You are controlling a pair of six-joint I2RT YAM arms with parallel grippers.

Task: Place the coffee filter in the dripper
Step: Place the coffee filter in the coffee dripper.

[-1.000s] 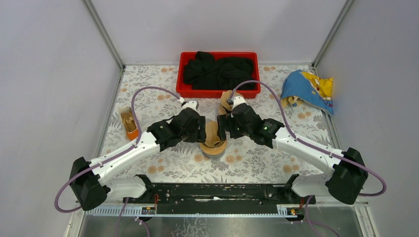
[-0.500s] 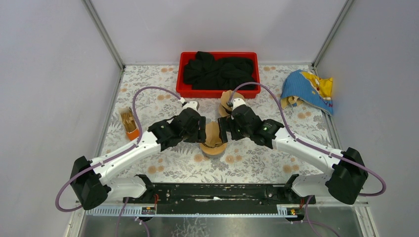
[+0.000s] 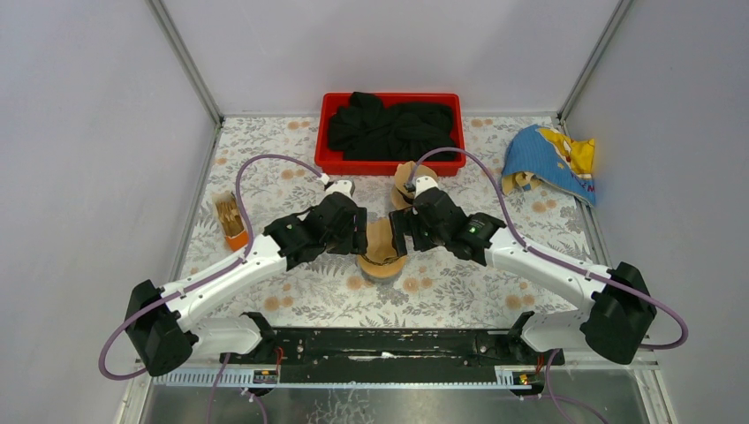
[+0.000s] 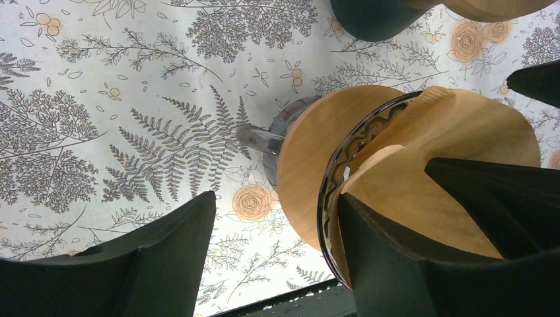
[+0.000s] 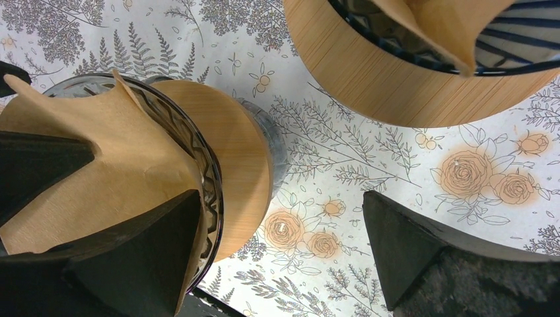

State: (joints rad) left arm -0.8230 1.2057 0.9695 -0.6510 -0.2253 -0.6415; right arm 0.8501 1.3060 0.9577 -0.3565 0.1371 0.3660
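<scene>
The dripper (image 3: 382,263), a glass cone with a wooden collar, stands on the floral table between my two grippers. A brown paper coffee filter (image 3: 380,235) sits in its mouth and stands up above the rim. My left gripper (image 3: 360,235) is open: in the left wrist view one finger (image 4: 409,264) rests inside the filter (image 4: 449,139) and the other is outside over the table, with the collar (image 4: 310,165) between them. My right gripper (image 3: 399,231) is open too, with one finger (image 5: 132,257) in the filter (image 5: 112,152) beside the collar (image 5: 241,165).
A second wooden-collared holder (image 3: 404,183) with brown filters stands just behind the dripper, and shows in the right wrist view (image 5: 396,79). A red tray (image 3: 389,166) of black cloth is at the back. A blue and yellow cloth (image 3: 552,159) lies at the right. An orange holder of sticks (image 3: 231,221) is at the left.
My right gripper has edged slightly left toward the dripper. The left arm and the filter have barely moved.
</scene>
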